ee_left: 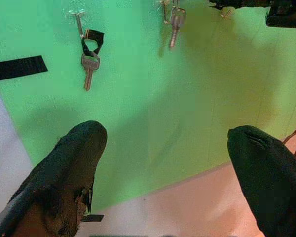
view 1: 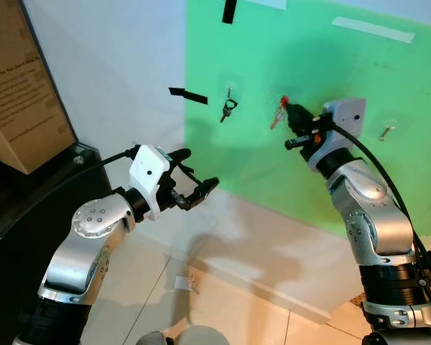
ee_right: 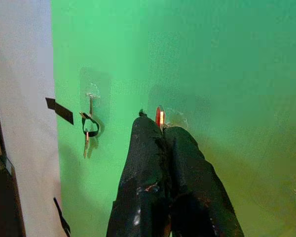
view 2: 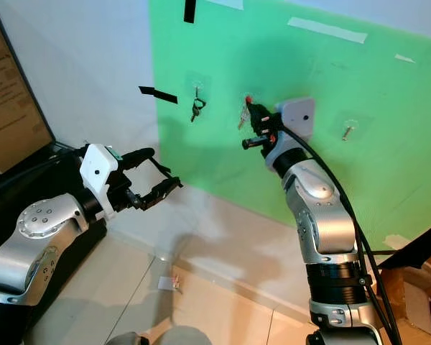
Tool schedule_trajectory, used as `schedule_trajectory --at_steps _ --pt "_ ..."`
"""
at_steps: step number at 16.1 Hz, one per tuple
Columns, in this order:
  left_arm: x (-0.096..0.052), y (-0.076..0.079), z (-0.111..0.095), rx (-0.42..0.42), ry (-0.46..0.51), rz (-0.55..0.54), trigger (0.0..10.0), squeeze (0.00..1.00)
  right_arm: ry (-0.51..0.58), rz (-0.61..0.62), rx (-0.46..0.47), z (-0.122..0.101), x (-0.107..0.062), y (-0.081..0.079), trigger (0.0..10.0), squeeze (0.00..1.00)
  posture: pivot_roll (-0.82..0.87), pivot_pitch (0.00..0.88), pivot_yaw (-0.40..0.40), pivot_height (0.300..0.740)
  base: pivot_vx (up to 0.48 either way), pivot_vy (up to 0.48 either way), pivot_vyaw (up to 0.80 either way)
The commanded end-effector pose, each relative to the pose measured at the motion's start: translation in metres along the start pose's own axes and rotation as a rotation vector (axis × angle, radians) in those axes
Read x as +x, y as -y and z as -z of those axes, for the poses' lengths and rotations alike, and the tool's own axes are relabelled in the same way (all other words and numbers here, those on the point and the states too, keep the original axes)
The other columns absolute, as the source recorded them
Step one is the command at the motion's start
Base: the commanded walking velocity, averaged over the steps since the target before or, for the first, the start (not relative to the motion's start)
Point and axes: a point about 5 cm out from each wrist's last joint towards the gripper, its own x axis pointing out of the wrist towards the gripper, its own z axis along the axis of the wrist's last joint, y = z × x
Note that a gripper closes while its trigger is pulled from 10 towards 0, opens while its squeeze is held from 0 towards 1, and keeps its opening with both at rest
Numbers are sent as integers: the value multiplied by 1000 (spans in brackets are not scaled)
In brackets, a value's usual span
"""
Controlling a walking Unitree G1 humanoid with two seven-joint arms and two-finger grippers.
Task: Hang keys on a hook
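Our left gripper (view 1: 190, 180) hung spread at lower left; our right gripper (view 1: 291, 109) pinched the keys (view 1: 277, 115) against the middle hook (ee_left: 164, 5) on the green board (view 1: 330, 65).

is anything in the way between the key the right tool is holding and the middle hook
Nothing visible. The right tool is shut on the red-tagged key, right at the middle hook on the green sheet. The other hung key sits on its own hook to the left, clear of it.

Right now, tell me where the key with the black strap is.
The black-strapped key hangs on the leftmost hook on the green wall, left of the right gripper.
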Motion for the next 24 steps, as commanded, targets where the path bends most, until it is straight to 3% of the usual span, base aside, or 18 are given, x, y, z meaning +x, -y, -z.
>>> schedule_trajectory --at_steps 1,10,16,24 --pt "2 -2 -5 16 16 3 10000 0 -31 15 -10 6 -3 4 10000 0 -60 0 -63 740 0 0 0" --pt "5 -2 -5 22 15 11 10000 0 -60 47 -11 14 -6 9 10000 0 -65 0 -56 740 0 0 0" --pt "5 -2 -6 21 20 11 10000 0 15 -55 67 -1 -4 1 10000 0 -67 0 -59 740 0 0 0" --pt "6 -1 -6 18 23 13 10000 0 0 -46 63 1 7 0 10000 0 -69 0 -63 740 0 0 0"
